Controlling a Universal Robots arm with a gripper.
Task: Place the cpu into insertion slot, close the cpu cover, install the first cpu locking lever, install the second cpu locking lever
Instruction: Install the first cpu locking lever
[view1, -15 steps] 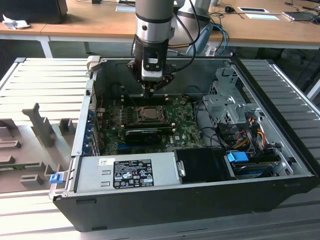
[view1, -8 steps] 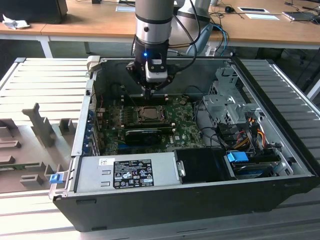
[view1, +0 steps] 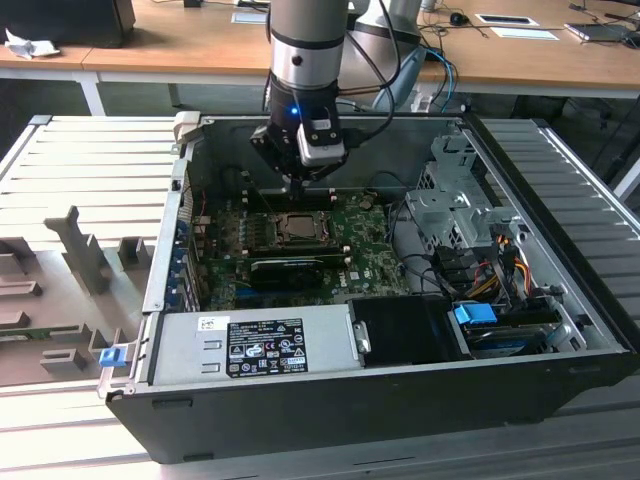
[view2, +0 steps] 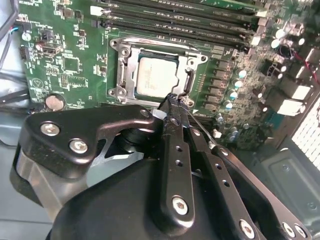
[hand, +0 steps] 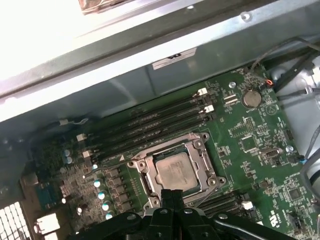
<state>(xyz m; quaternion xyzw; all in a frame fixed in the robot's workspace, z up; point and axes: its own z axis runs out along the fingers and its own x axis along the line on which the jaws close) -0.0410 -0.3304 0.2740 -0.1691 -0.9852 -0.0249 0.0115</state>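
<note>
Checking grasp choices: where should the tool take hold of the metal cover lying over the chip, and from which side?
The cover lies flat around the chip, so only its thin outer edge can be pinched; the open middle offers nothing. Probably best is the rim on the side nearest the tool, coming down from above.

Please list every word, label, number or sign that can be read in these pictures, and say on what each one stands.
Nothing can be read for sure.
On the power supply, the black label: too small.
Beside it, the small white sticker: too small.
On the case wall, the pale sticker: blurred.
On the motherboard, white markings: too small.
On the cpu: no legible print.
</note>
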